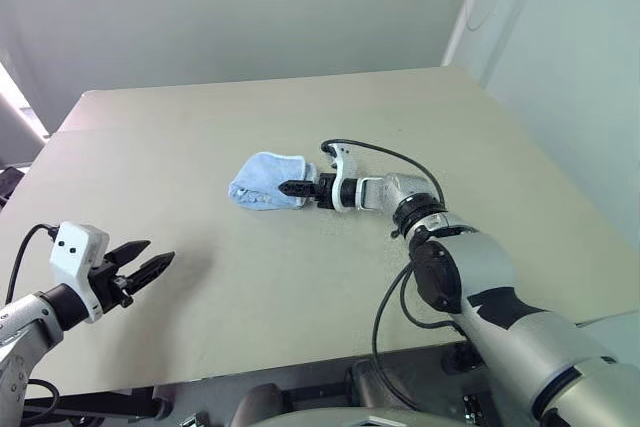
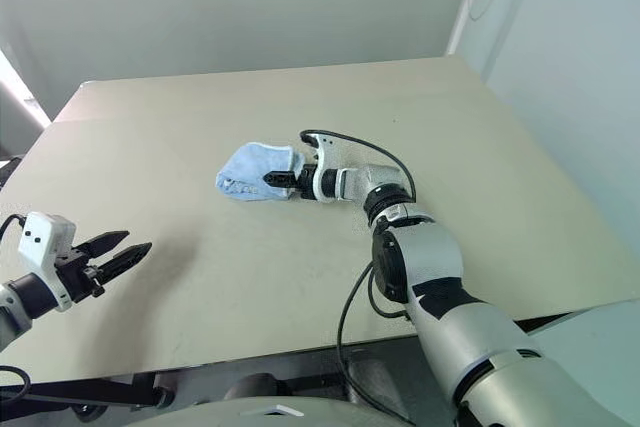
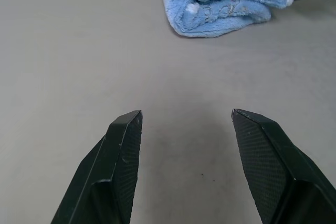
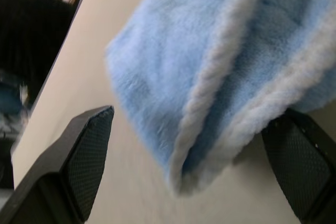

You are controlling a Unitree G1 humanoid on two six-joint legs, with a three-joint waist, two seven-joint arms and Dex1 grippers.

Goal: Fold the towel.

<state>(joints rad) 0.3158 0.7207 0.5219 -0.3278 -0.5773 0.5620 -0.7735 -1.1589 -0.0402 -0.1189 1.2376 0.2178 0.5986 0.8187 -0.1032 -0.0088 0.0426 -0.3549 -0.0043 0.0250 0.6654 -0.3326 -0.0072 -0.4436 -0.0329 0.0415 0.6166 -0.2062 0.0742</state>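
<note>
Looking down over both arms, we see a wide, pale beige desk [image 1: 300,277] with one small light blue towel [image 1: 262,181] lying near its middle, a little toward the far edge. The towel is already doubled over into a compact, thick bundle; from the left wrist view its layers stack on one another, with white edging and a faint pale motif showing along the side that faces the near left corner.

Our right gripper [image 1: 297,188] reaches in from the near right side and sits at the towel's right end. Its fingers [image 4: 89,145] stand wide apart, one on each side of the folded edge, and they clamp nothing; the cloth hangs loosely between them without being pinched. A black cable loops from the wrist across the desk behind it.

Our left gripper [image 1: 143,263] hovers low over the near left corner, well apart from the towel. Its fingers [image 3: 123,153] are also parted and hold nothing, pointing across bare desk toward the bundle.

We judge the folding to be mostly done: the towel lies folded and released. What may remain is a last tidying fold or flattening, since the bundle looks puffy and its edges are not squarely aligned.

Nothing else lies on the desk. A pale wall rises beyond the far edge, and nothing blocks either arm's path.
</note>
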